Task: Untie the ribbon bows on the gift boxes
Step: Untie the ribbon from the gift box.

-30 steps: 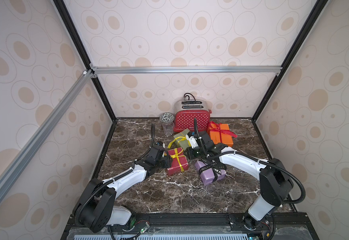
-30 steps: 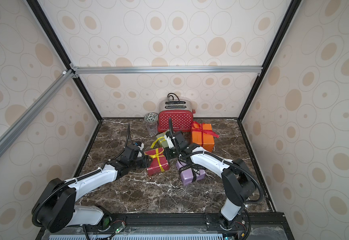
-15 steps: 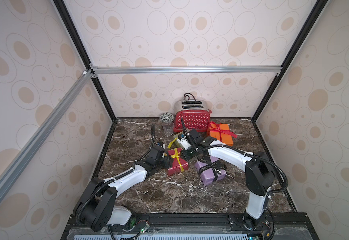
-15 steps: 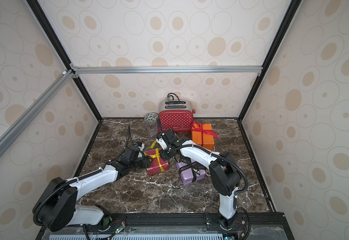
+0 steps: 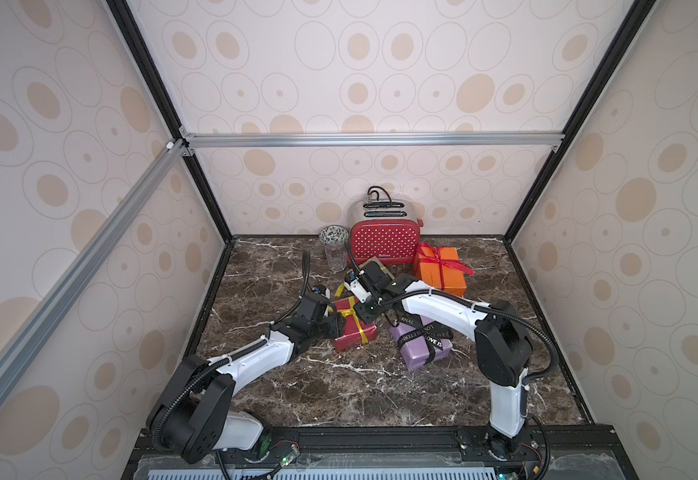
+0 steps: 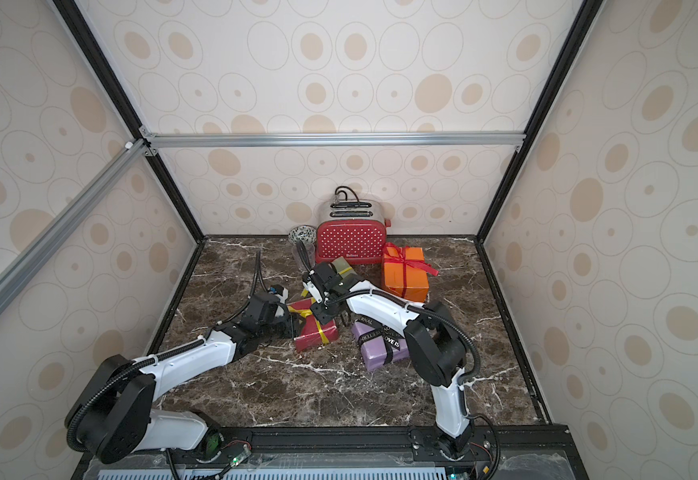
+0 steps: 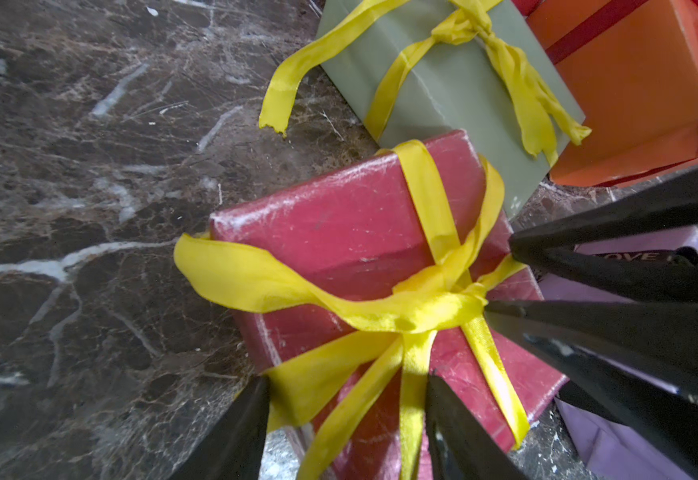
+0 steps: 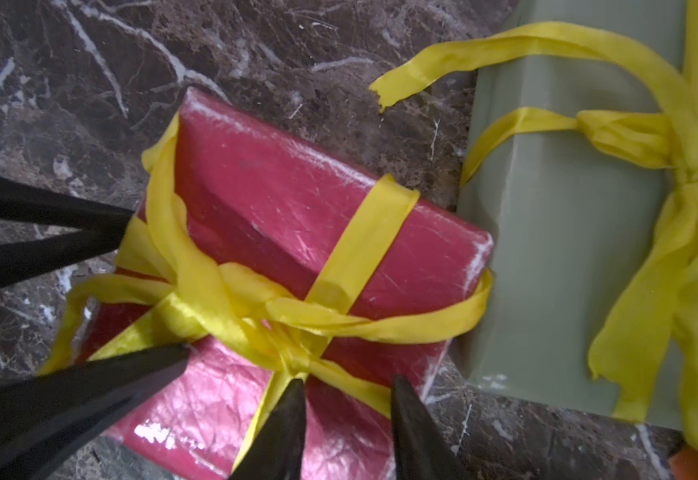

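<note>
Trouble could start right at the knot: both arms crowd the yellow bow on the dark red box, which lies mid-worktop, just beside the olive green box.

The left gripper is spread wide over the left edge of the box, with ribbon strands lying loose between its fingers and nothing pinched. The right gripper is parted more narrowly, its tips just at the knot and clamping nothing.

Judging from here:
- **Finger clash:** four fingertips converge on one small knot, so a close from either side may strike the other's fingers.
- **Wrong strand:** grabbing a wrapping band instead of a free tail would probably lift or drag the light box across the worktop and into its olive neighbour.
- **Tighter knot:** a pull on a loop rather than a tail may cinch the knot harder.

Harder to read:
- The strands are crumpled together, so loops and tails can't be sorted.
- In both top views the right arm covers most of the olive box.
- That arm also hides part of the black ribbon on the lilac box.
- The near edge of the red box is cut off in the wrist views.
</note>
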`<state>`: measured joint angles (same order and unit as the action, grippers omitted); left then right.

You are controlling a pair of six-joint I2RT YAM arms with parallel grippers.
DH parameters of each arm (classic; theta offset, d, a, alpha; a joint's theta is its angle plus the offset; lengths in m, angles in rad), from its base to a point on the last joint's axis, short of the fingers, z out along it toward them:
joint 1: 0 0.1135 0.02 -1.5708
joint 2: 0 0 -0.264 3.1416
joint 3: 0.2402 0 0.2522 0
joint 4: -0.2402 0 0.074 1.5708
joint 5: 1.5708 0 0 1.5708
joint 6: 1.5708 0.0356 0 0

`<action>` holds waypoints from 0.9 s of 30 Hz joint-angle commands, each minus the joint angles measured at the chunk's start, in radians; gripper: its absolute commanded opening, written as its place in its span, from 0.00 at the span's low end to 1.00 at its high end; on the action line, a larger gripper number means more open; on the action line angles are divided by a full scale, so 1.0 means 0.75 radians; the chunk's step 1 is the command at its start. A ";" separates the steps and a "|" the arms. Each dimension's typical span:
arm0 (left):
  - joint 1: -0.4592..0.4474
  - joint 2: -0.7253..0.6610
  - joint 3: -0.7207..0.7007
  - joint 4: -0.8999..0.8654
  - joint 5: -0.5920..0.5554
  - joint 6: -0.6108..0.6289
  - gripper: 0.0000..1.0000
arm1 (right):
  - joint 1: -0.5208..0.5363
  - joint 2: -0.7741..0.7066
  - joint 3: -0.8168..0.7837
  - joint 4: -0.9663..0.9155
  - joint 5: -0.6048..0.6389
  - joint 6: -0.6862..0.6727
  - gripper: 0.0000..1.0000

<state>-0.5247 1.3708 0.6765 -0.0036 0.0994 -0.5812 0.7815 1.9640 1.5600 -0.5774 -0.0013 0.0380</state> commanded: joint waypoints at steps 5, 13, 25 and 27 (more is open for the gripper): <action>-0.007 -0.038 0.000 0.004 -0.057 0.010 0.63 | 0.005 0.018 0.006 -0.001 0.067 -0.021 0.32; -0.006 -0.068 -0.011 -0.013 -0.099 0.005 0.68 | -0.005 0.009 -0.023 0.017 0.091 0.004 0.04; -0.006 -0.110 -0.016 -0.044 -0.177 -0.005 0.74 | -0.107 -0.182 -0.251 0.184 -0.095 0.194 0.00; -0.006 -0.106 -0.001 -0.067 -0.191 0.004 0.75 | -0.116 -0.200 -0.279 0.193 -0.110 0.228 0.00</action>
<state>-0.5247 1.3048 0.6624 -0.0223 -0.0113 -0.5827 0.6949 1.8534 1.3766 -0.4515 -0.0360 0.1551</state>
